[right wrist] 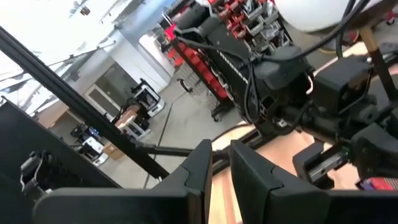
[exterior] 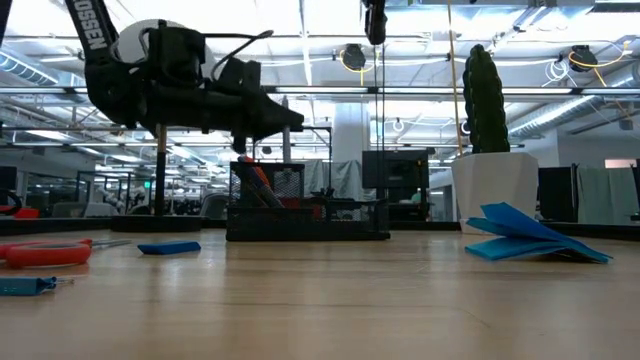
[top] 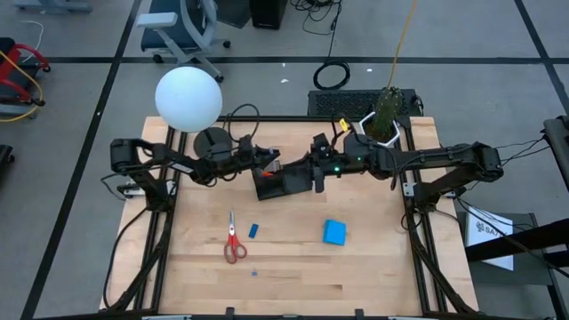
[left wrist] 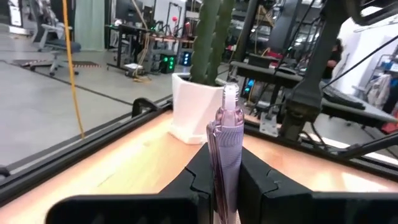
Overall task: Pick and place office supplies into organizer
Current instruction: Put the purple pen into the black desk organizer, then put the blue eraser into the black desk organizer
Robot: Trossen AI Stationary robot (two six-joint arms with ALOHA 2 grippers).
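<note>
Wooden table (top: pixel 373 267), scissors (top: pixel 233 244), notepad (top: pixel 334 232), eraser (top: pixel 253 230), organizer (top: pixel 284 183), plant pot (top: pixel 380 132)

We see a white spherical lamp (top: pixel 188 99) over the far left part of the wooden table (top: pixel 382 267). At the far right corner stands a white hexagonal pot (top: pixel 378 132) holding a tall green cactus (exterior: pixel 485 98); the left wrist view shows it too. Beyond the table on the grey floor are a blue-grey office chair (top: pixel 182 25) and a coiled black cable (top: pixel 331 76)
</note>
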